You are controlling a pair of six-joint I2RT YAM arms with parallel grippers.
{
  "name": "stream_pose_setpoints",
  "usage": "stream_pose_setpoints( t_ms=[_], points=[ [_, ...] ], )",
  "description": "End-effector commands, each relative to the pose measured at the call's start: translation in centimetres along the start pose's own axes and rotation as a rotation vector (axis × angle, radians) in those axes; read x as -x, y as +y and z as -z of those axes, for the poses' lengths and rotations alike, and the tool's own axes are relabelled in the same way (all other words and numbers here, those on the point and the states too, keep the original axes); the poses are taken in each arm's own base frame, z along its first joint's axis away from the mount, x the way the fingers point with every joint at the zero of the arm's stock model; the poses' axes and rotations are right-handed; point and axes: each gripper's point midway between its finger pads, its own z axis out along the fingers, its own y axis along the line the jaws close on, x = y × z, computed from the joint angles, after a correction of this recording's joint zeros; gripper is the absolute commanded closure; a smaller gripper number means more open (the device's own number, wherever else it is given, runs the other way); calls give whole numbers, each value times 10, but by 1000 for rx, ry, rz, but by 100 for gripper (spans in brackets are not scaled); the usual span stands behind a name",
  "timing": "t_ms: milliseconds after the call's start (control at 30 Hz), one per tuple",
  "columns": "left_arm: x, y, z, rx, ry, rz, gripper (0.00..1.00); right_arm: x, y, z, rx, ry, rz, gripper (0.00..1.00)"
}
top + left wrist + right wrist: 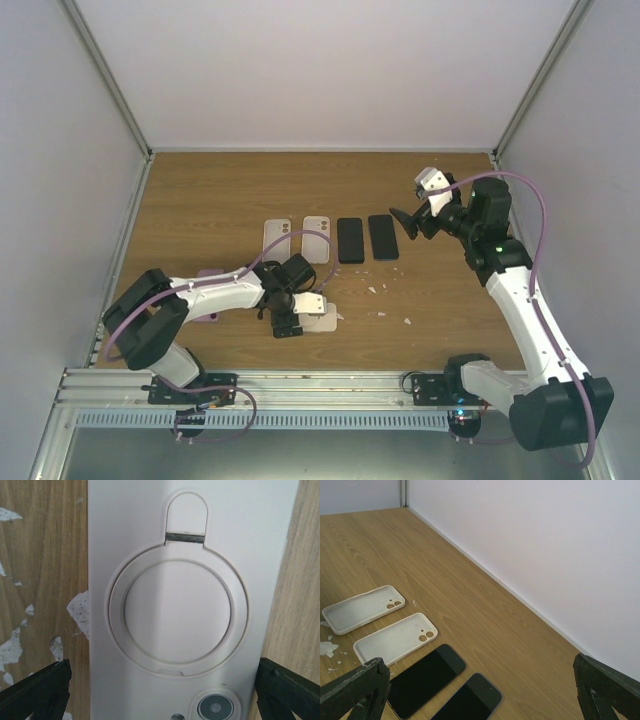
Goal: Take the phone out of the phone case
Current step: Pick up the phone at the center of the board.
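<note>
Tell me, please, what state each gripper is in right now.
Left gripper: open, jaws on either side of the white plastic phone case with a round ring stand.
Right gripper: open, holding nothing.

Plain white walls (300,70) enclose a wooden table (200,190).

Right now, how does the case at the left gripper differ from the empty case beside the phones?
The gripper's case lies back up, a lens in its camera hole; the empty case lies hollow side up, holes empty. The left gripper straddles the first; nothing touches the empty case. Both are white.
</note>
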Motion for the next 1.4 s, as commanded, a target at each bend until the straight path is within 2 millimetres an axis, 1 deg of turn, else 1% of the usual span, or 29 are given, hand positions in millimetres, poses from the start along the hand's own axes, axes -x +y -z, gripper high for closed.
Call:
stream_pose_setpoints(
  t_ms=[0,200,333,433,500,600,633,767,867,967,1100,1233,1367],
  points=[
    [-7,-10,-14,-57,22,-6,3,14,-4,7,-4,-33,9,0],
    [-17,-16,-24,-85,55,-7,13,14,-1,5,17,-36,-8,1],
    [-14,-14,-21,-77,44,1,20,5,5,1,54,-7,-36,1],
    [-2,-3,-8,-32,10,18,25,-7,14,-3,94,22,-100,0],
    [11,6,5,6,-31,22,27,-23,29,-6,156,40,-156,0],
    [27,15,26,44,-96,23,31,-35,43,-7,206,52,-187,0],
    [32,16,33,45,-116,25,32,-36,46,-7,216,52,-181,0],
    [43,5,44,-46,-173,59,37,-37,61,2,267,30,-74,0],
    [45,0,44,-103,-181,91,43,-49,70,3,292,61,-17,0],
    [49,0,47,-128,-194,107,45,-62,79,6,320,109,41,0],
    [52,0,49,-158,-206,125,49,-66,90,12,334,126,121,0],
    [58,2,55,-223,-245,182,52,-66,112,17,369,107,178,0],
    [64,6,61,-298,-277,256,54,-76,133,15,430,114,182,1]
  ],
)
